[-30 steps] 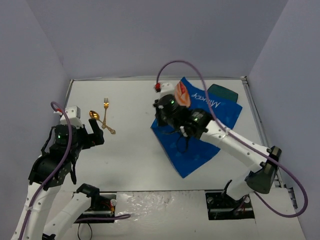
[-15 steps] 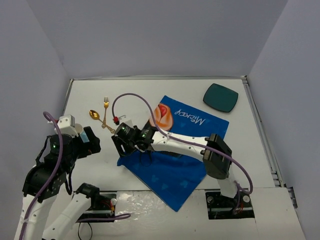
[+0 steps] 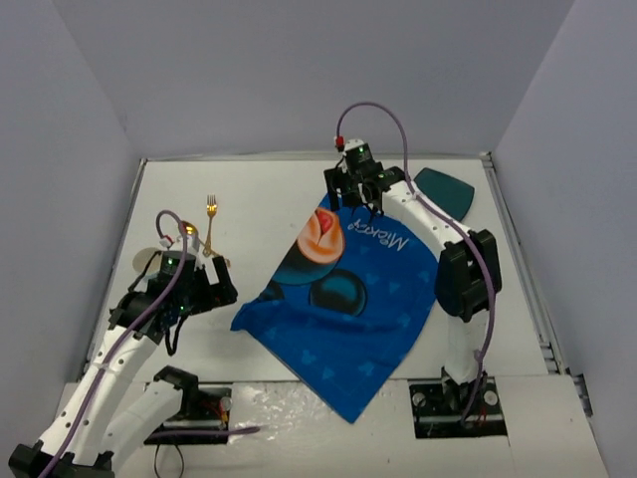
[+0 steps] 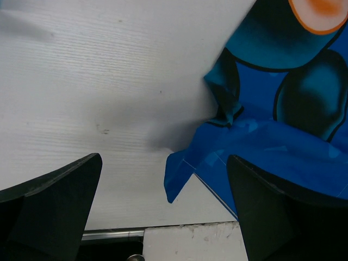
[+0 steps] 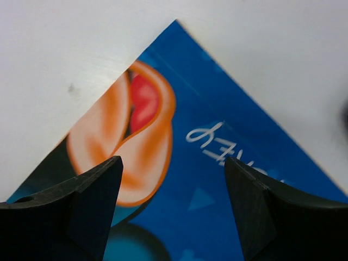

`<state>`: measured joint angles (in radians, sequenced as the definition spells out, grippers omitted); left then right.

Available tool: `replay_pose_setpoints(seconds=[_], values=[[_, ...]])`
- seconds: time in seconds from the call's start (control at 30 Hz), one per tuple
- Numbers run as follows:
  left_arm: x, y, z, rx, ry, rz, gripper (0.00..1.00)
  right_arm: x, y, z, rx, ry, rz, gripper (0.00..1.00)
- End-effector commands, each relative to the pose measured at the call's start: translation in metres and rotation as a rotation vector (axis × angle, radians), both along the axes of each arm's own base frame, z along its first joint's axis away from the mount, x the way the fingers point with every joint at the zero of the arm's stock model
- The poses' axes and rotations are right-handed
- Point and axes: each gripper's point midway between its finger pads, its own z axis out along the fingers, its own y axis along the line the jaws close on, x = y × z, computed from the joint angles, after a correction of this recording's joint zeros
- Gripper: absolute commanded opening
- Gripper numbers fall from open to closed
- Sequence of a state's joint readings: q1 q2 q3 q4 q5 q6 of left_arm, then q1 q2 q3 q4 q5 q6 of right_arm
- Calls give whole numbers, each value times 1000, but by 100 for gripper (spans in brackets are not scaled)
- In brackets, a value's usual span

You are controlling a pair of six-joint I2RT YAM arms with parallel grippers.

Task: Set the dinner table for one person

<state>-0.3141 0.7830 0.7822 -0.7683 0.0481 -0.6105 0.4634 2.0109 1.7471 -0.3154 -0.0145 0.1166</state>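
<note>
The blue cartoon-print mat (image 3: 343,314) lies spread on the white dinner table (image 3: 269,194), its near corner hanging over the front edge. My right gripper (image 3: 362,206) hovers open above the mat's far corner, by the orange face print (image 5: 136,136); its jaws (image 5: 173,160) hold nothing. My left gripper (image 3: 225,289) stands open at the mat's left corner (image 4: 176,176), which curls up slightly between its fingers (image 4: 163,163) without being touched.
A gold fork (image 3: 210,208) lies at the back left, with a gold spoon (image 3: 187,232) partly hidden behind my left arm. A dark teal plate (image 3: 446,191) sits at the back right behind the right arm. The table's metal rim (image 4: 109,234) runs just below the left gripper.
My right gripper has opened, let the mat go and swung from its left corner to its far corner. The mat now lies spread wider. My left arm moved right to the mat's left corner.
</note>
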Motion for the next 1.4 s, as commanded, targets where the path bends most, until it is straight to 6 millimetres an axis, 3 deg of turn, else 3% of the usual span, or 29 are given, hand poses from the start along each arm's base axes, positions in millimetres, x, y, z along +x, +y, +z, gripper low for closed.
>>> replay_pose_setpoints(seconds=[0.0, 0.13, 0.3, 0.57, 0.7, 0.8, 0.93, 1.07, 1.23, 1.37], values=[[27, -25, 17, -101, -109, -56, 97, 46, -4, -18, -20, -36, 172, 73], [30, -31, -1, -105, -79, -75, 97, 73, -18, -35, -35, -45, 225, 76], [36, -33, -21, -92, -56, -79, 97, 85, -31, -62, -55, -26, 279, 79], [45, -26, -50, -30, 29, -40, 97, 82, -43, -105, -132, 23, 332, 82], [50, -24, -64, -3, 70, -15, 97, 73, -43, -122, -111, 64, 360, 78], [55, -24, -68, 5, 72, -7, 93, 70, -44, -130, -87, 85, 370, 69], [59, -32, -68, -17, 98, -32, 77, 69, -47, -135, -71, 99, 365, 43], [54, -29, -42, -10, 59, -52, 83, 69, -48, -132, -67, 95, 363, 40], [50, -28, 3, -25, -68, -88, 87, 71, -55, -140, -76, 108, 346, 2], [42, -27, 10, -24, -97, -121, 91, 87, -67, -143, -80, 96, 292, 0]])
